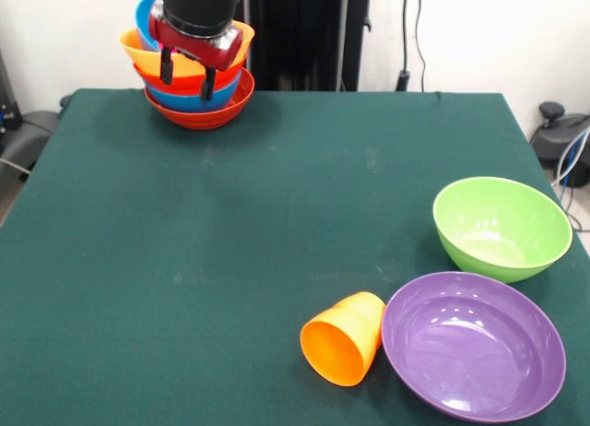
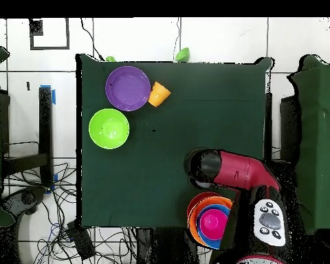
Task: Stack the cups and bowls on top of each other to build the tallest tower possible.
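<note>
The two dark fingers [image 1: 167, 65] hang apart with nothing between them; the gripper [image 1: 187, 72] hovers in front of the tower [image 1: 197, 92], its tips level with the orange and blue layers. The tower stands at a far corner of the green table [image 1: 230, 242]: a red-orange bowl at its base, blue above it, then red-orange and a wide orange bowl, with a blue rim showing behind the arm. From above, a small magenta bowl [image 2: 213, 221] sits nested in the tower's centre.

Well apart from the tower, toward the diagonally opposite corner, lie the loose pieces: the green bowl [image 1: 502, 227] upright, the purple bowl [image 1: 473, 344] upright just beside it, and the orange cup [image 1: 344, 338] tipped on its side, touching the purple bowl's rim, mouth facing away from the tower.

The step in hand seems to be leaving the tower to fetch another piece. Doing it well likely means rising clear before travelling, so the fingers do not clip the leaning stack.
</note>
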